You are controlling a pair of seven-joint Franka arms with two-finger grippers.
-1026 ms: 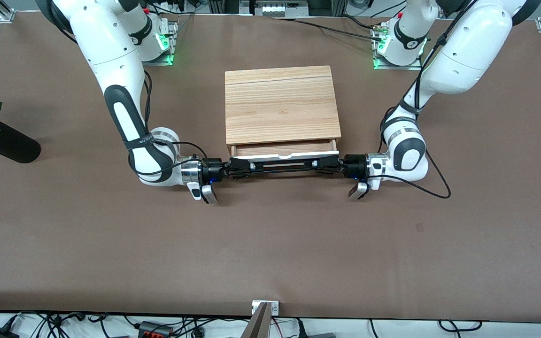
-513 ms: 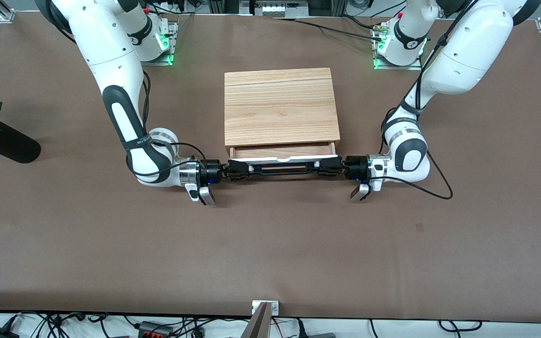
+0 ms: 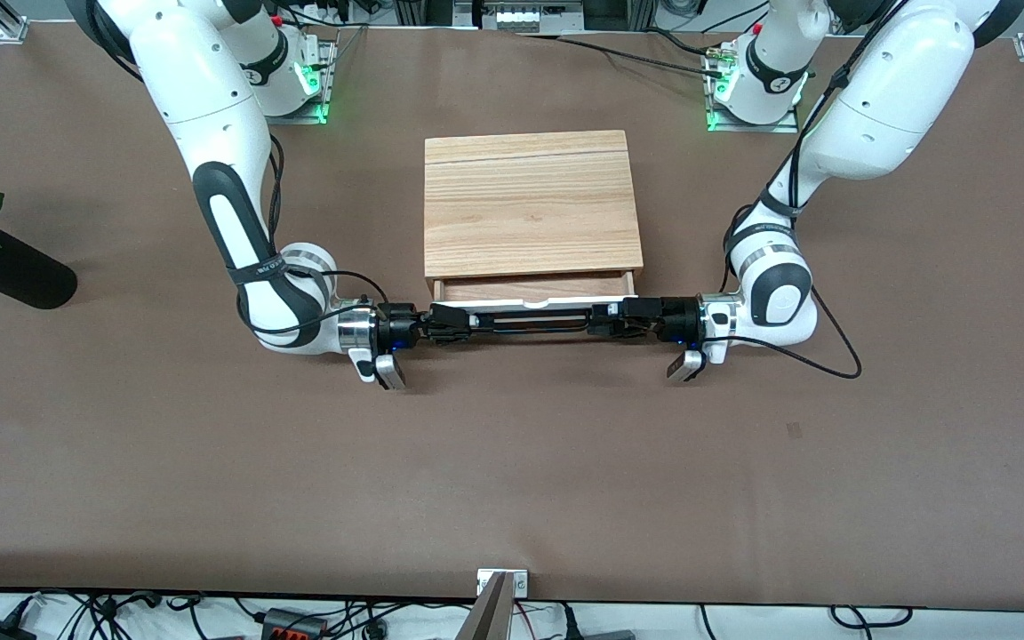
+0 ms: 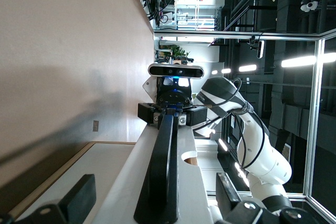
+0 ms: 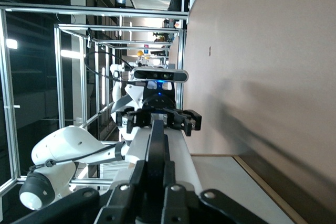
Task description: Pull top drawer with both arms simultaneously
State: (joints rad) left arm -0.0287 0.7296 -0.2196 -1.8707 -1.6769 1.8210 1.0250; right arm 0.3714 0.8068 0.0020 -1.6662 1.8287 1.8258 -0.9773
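Observation:
The top drawer (image 3: 534, 307) stands a little open, with light wood (image 3: 534, 287) showing inside it. Its black bar handle (image 3: 534, 322) runs along the white front. My right gripper (image 3: 452, 323) is shut on the handle's end toward the right arm; in the right wrist view its fingers (image 5: 139, 174) clamp the bar (image 5: 156, 140). My left gripper (image 3: 612, 317) is at the other end and open. In the left wrist view (image 4: 152, 190) its fingers (image 4: 79, 198) stand wide on either side of the bar (image 4: 165, 156), not touching it.
The cabinet's wood-grain top (image 3: 530, 204) lies farther from the front camera than the drawer. A black vase with a red flower (image 3: 5, 267) lies at the right arm's end of the table. A metal bracket (image 3: 501, 582) sits at the table's front edge.
The drawer front and both grippers have moved a little nearer to the front camera, but about as much wood shows inside as before. The cabinet has turned slightly.

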